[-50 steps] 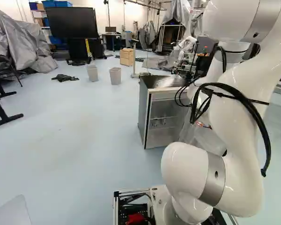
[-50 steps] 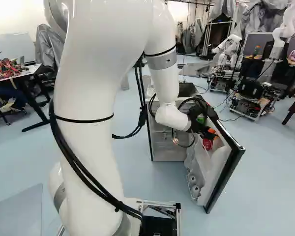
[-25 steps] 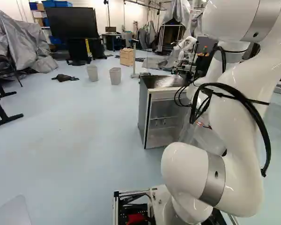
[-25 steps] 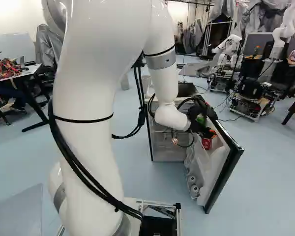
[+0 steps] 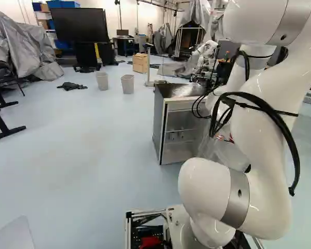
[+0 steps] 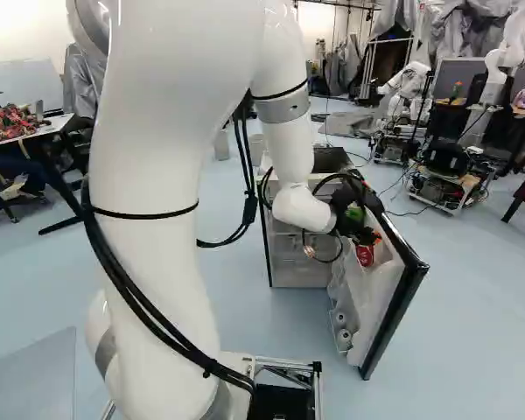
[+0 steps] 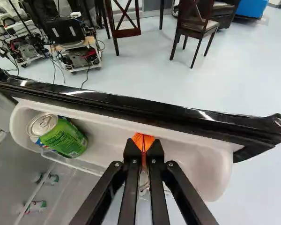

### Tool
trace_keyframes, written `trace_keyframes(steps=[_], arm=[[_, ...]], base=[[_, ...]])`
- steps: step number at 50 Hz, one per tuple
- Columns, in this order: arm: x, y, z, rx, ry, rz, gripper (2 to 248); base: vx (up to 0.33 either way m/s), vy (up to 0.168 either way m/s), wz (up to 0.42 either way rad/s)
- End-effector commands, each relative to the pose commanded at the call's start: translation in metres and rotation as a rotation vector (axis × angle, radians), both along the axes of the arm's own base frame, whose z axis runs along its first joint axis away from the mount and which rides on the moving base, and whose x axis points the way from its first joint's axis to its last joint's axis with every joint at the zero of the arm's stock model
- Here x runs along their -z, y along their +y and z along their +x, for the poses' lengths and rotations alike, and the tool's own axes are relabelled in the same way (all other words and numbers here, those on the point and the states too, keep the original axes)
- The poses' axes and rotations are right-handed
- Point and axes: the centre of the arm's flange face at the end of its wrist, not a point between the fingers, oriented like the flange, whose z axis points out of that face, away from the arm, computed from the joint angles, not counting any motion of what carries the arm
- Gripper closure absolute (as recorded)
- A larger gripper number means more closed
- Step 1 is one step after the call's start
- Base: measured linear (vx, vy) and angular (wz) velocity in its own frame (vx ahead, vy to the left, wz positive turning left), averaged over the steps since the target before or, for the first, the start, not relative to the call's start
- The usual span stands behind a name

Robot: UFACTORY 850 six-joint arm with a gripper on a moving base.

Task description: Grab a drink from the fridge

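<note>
Gripper (image 6: 374,236) reaches over the open fridge door (image 6: 406,302), its black fingers together and orange pads (image 7: 138,139) meeting at the tips; the arm blocks this end in the left base view.

Red can (image 6: 365,255) stands at the near side of the fingertips in the right base view, partly covered by dark gripper parts. In the wrist view the fingers hide its body. A silver sliver shows in the slim gap between them, too narrow to name, and whether they touch the can is unclear.

White door shelf (image 7: 105,143) runs under the fingertips. Green can (image 7: 65,137) leans in one end of it, silver lid facing the camera, well apart from the fingers. Lower in the door are small containers (image 7: 50,179), too blurred to identify.

Beyond the door's black edge (image 7: 112,101), another robot (image 7: 77,51) stands on the pale floor, and a wooden chair (image 7: 196,27) is cut off by the frame.
</note>
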Motion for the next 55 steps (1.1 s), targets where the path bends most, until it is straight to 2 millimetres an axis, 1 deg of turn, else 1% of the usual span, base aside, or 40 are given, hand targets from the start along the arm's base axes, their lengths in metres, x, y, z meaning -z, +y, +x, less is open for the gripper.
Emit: trace_keyframes(steps=[13, 14, 19, 20, 24, 25, 29, 30, 35, 36, 40, 41, 45, 46, 55], arm=[[-0.0002, 0.0041, -0.0009, -0.007, 0.002, 0.001, 218], [-0.0002, 0.0041, -0.0009, -0.007, 0.002, 0.001, 211], [-0.0002, 0.0041, -0.0009, -0.007, 0.002, 0.001, 211], [-0.0002, 0.0041, -0.0009, -0.007, 0.002, 0.001, 181], [-0.0002, 0.0041, -0.0009, -0.007, 0.002, 0.001, 181], [-0.0002, 0.0041, -0.0009, -0.007, 0.002, 0.001, 148], [-0.0002, 0.0041, -0.0009, -0.007, 0.002, 0.001, 148], [-0.0002, 0.0041, -0.0009, -0.007, 0.002, 0.001, 114], [-0.0002, 0.0041, -0.0009, -0.007, 0.002, 0.001, 114], [-0.0002, 0.0041, -0.0009, -0.007, 0.002, 0.001, 76], [-0.0002, 0.0041, -0.0009, -0.007, 0.002, 0.001, 76], [-0.0002, 0.0041, -0.0009, -0.007, 0.002, 0.001, 38], [-0.0002, 0.0041, -0.0009, -0.007, 0.002, 0.001, 38], [-0.0002, 0.0041, -0.0009, -0.007, 0.002, 0.001, 5], [-0.0002, 0.0041, -0.0009, -0.007, 0.002, 0.001, 3]], base=[[0.0, 0.0, 0.0], [0.0, 0.0, 0.0], [0.0, 0.0, 0.0], [0.0, 0.0, 0.0], [0.0, 0.0, 0.0], [0.0, 0.0, 0.0], [0.0, 0.0, 0.0], [0.0, 0.0, 0.0], [0.0, 0.0, 0.0], [0.0, 0.0, 0.0], [0.0, 0.0, 0.0], [0.0, 0.0, 0.0], [0.0, 0.0, 0.0], [0.0, 0.0, 0.0], [0.0, 0.0, 0.0]])
